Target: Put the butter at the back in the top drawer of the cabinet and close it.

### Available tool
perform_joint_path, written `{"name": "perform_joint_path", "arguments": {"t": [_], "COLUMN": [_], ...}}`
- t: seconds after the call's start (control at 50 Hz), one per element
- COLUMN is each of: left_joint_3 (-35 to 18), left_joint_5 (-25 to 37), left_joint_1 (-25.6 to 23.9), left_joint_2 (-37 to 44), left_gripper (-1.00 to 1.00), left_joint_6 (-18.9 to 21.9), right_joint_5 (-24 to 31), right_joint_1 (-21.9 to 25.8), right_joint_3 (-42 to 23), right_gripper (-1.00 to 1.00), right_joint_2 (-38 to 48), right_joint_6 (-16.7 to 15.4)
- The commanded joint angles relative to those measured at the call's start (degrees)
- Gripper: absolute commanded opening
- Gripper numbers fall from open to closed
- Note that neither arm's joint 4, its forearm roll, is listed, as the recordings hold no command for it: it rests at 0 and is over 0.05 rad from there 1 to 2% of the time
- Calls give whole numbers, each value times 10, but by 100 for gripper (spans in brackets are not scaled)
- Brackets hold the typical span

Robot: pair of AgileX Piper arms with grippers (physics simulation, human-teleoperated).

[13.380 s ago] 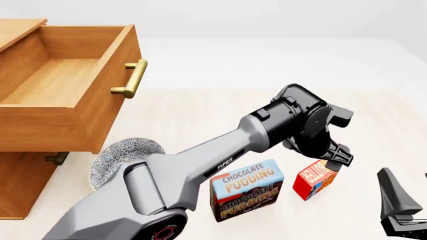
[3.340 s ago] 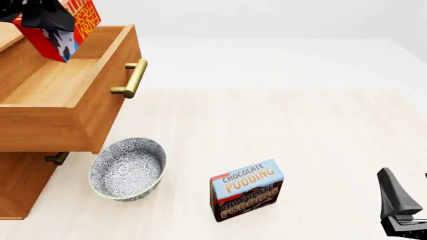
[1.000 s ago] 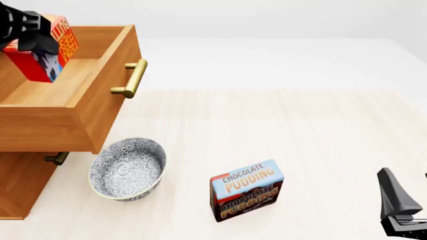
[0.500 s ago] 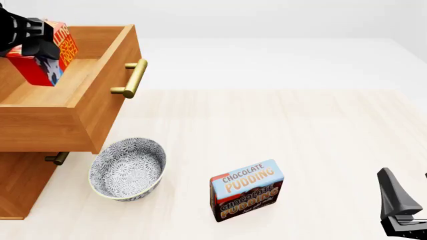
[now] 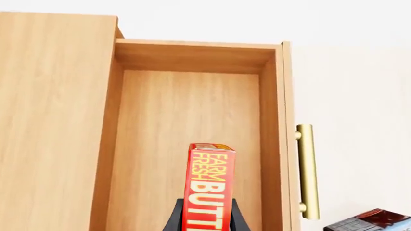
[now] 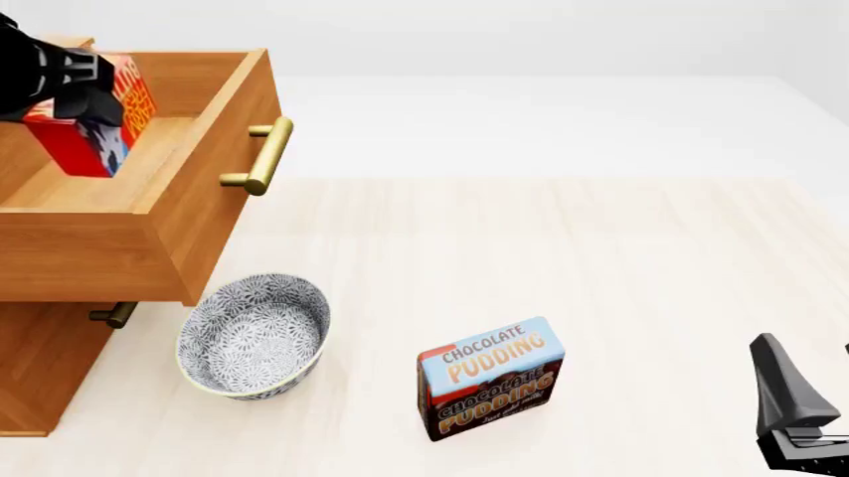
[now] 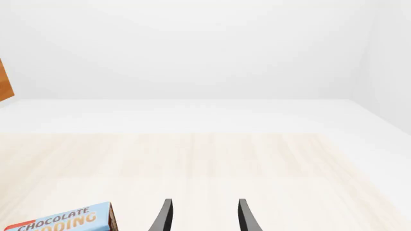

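Note:
The butter [image 6: 93, 124] is a small red box with orange lettering, held inside the pulled-out top drawer [image 6: 199, 214] of the wooden cabinet [image 6: 40, 358]. My left gripper [image 6: 60, 84] is shut on it at the drawer's left end. In the left wrist view the butter [image 5: 210, 185] stands on edge between my fingers [image 5: 174, 221], above the drawer floor [image 5: 186, 110]. My right gripper [image 7: 202, 216] is open with nothing between its fingers, low at the front right [image 6: 796, 417].
A patterned bowl [image 6: 253, 335] sits on the table below the drawer front. The chocolate pudding box [image 6: 490, 377] stands near the front centre. The drawer's brass handle [image 6: 261, 156] juts out to the right.
My left gripper has lowered the butter a little deeper into the open drawer. The right arm, bowl and pudding box have not moved.

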Motion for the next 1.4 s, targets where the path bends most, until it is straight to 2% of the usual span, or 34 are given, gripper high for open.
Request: {"name": "perform_joint_path", "arguments": {"t": [0.02, 1.4], "left_joint_3": [6, 46], "left_joint_5": [-15, -50], "left_joint_1": [2, 27], "left_joint_2": [6, 28], "left_gripper": [-100, -100], "left_joint_6": [5, 4], "right_joint_5": [0, 0], "right_joint_1": [0, 0], "right_joint_3": [0, 0], "right_gripper": [100, 100], "right_joint_2": [0, 0], "right_joint_6": [0, 0]}}
